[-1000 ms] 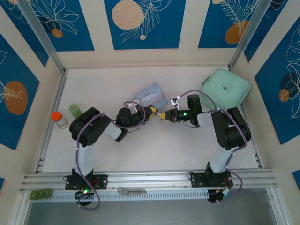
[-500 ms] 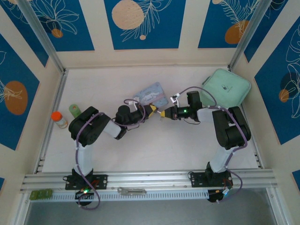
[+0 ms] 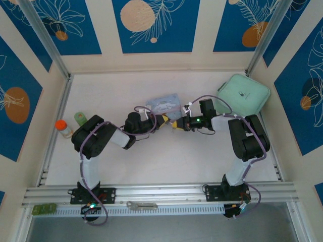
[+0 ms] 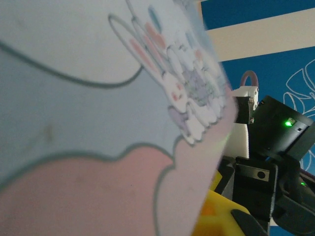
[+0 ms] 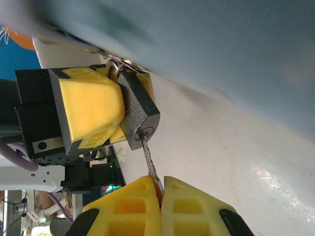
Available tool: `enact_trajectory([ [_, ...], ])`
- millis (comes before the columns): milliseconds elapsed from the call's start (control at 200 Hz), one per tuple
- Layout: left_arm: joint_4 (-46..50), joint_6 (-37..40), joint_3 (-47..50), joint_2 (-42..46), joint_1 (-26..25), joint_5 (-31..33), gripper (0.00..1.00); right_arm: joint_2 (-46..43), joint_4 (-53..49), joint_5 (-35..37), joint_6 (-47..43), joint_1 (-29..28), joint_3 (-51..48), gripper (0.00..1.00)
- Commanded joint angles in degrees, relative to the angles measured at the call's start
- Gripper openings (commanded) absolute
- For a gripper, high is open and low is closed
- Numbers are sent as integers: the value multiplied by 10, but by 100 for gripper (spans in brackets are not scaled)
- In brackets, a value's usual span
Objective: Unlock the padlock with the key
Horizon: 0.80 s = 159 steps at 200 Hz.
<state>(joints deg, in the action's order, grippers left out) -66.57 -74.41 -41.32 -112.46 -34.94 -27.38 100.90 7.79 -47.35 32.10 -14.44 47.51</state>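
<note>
Compare top view with a second back: find left end effector [image 3: 164, 121] roughly where it was over mid-table [image 3: 166, 161]. Find right end effector [image 5: 161, 195] roughly in place too, still close to the left one. Note pale-blue tin [image 3: 162, 103] shifted, lying squarer just behind both tips.

On right wrist view, see left end effector's yellow fingers clamped on the padlock [image 5: 141, 114], holding it off the table with keyhole toward the right arm. See the key [image 5: 149, 158] with blade tip entered in the keyhole and its other end pinched between right fingers pressed together. Judge insertion begun, probably not to full depth given the blade on show. Expect a push home, then a turn. Cannot tell shackle state, mostly hidden behind the fingers.

Containers, left to right:
- orange-capped bottle [image 3: 62, 127] near left wall, capped, contents not discernible
- tin, contents not visible
- mint-green case [image 3: 244, 94] at far right, closed, contents hidden
</note>
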Motion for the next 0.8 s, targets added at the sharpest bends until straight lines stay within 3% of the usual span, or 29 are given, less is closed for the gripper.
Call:
enact_trajectory([
  [0,2,28,-7,20,-35,-77,0,-21,65,11,49,-27,9,0],
  [250,-37,-1,-14,1,-48,-82,0,6,131,27,82,-30,10,0],
  [510,-24,-1,-12,3,-51,-118,0,5,-60,56,-121,-28,80,0],
  [790,-21,-9,-24,2,-51,-138,0,2,-70,62,-172,-24,89,0],
])
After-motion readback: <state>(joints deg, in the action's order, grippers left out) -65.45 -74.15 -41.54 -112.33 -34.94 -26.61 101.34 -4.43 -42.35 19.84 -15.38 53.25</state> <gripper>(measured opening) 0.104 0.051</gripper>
